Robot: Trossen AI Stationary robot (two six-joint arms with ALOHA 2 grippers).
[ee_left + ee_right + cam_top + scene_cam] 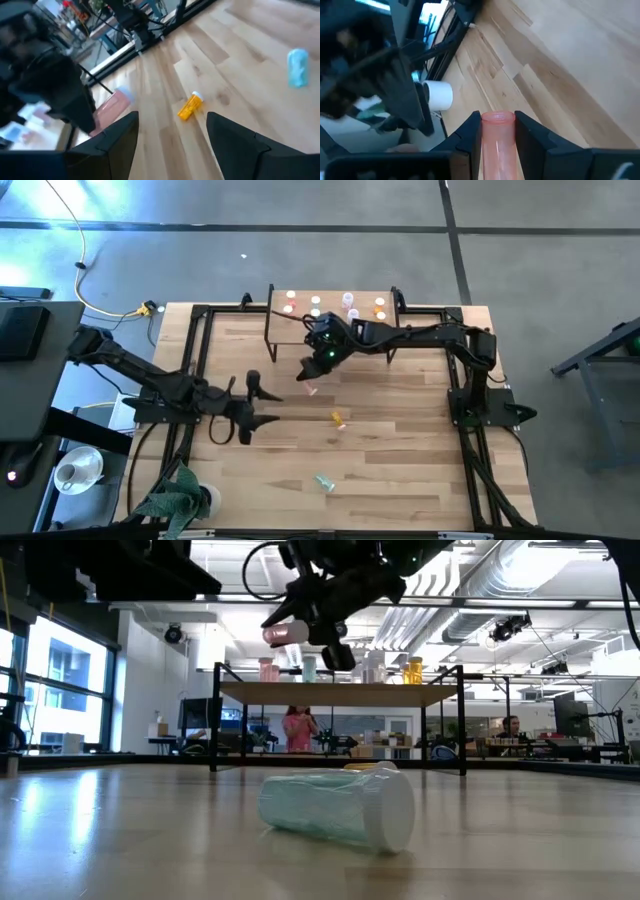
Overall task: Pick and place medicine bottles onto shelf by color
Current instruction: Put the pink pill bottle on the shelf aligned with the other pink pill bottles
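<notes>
Several bottles [349, 304] already stand on the shelf [330, 297]; the right end effector [308, 377], just before it, clamps a pink bottle [496, 142], while orange [339, 418] and green [325, 482] lie on the desk [400, 450] beyond, near the part-open left end effector [262, 402].

Plank-wood tabletop [400, 470] with a black frame [200, 330] along its edges. Grey floor around it. At 10 o'clock off the table, a yellow cable [100, 305] ends in a yellow plug [148, 308]. At 7 o'clock, a green plant [175, 498] in a white pot. At 8 o'clock, a white cup on a saucer. In the low view, a person in pink [297, 728] in the room beyond.
</notes>
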